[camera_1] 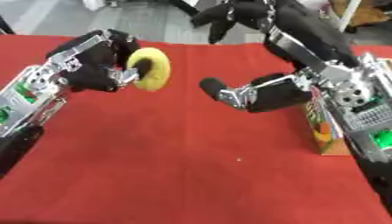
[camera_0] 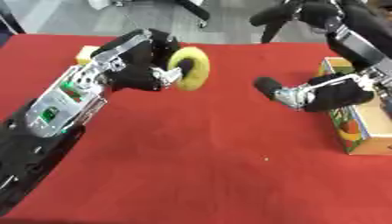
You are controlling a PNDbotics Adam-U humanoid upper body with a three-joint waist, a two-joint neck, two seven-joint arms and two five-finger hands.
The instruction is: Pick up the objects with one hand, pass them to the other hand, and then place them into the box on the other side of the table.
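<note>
Gripping a round yellow object (camera_0: 193, 68), left hand (camera_0: 141, 65) faces right hand (camera_0: 321, 94)

Round yellow object in left hand (camera_0: 141, 65)

I see a soft, matt red cloth (camera_0: 199, 166) over the table. My left hand (camera_0: 145, 65) looks like matt black cover with shiny silver metal. The round yellow object (camera_0: 191, 68) looks spongy and dull. The box (camera_0: 360, 131) is printed cardboard.
</note>
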